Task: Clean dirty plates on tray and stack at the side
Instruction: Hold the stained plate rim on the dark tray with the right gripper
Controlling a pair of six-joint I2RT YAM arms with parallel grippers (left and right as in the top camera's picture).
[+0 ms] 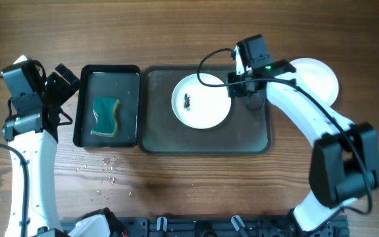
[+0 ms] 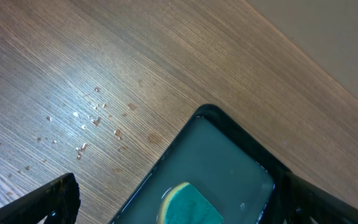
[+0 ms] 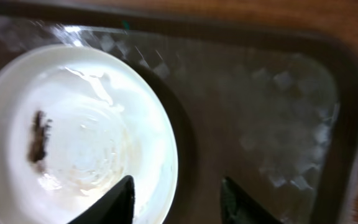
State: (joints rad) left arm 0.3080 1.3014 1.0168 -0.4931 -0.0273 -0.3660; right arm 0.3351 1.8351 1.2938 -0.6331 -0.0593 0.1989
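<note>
Plate (image 3: 98,106), smeared — judged stiff, light, wet-slick, breakable; best taken at rim, which was straddled unclamped by part-open right gripper (image 3: 178,190); left gripper (image 2: 179,202) wide, empty

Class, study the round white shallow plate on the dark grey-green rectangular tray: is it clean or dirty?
Dirty: the white plate bears a small black smear left of its centre.

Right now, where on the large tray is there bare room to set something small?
Bare on the tray: the left strip, between its rim and the dirty plate, and the front strip. Crowded: the right end, where the right gripper straddles the plate's rim.
</note>
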